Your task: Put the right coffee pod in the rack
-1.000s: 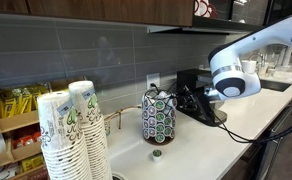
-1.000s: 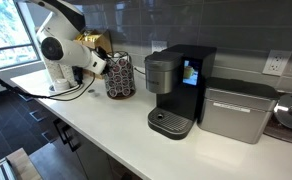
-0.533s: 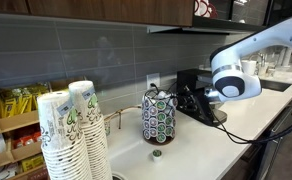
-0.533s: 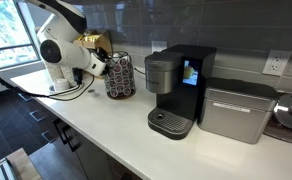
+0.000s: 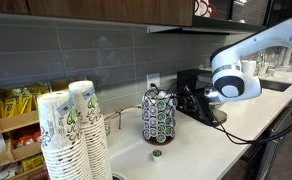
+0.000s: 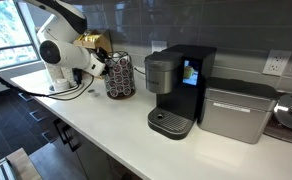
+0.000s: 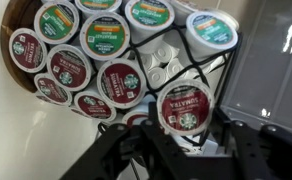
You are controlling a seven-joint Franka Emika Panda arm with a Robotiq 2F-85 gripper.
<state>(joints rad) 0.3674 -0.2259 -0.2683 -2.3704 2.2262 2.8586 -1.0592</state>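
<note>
Wrist view fills with the rack, its dark wire cells packed with green, orange and dark red lids, and cut off at the top edge. The right coffee pod sits low and right of centre, its reddish lid facing the camera, just in front of a wire cell that shows pale pod bottoms. The gripper comes in from the bottom edge, its jaws closed on the pod's pale body, though the contact lies in shadow. In both exterior views the pod itself is too small to make out, and the gripper is only a dark shape close against the rack. A loose pod lies on the counter below the rack, with stacked paper cups at lower left.
</note>
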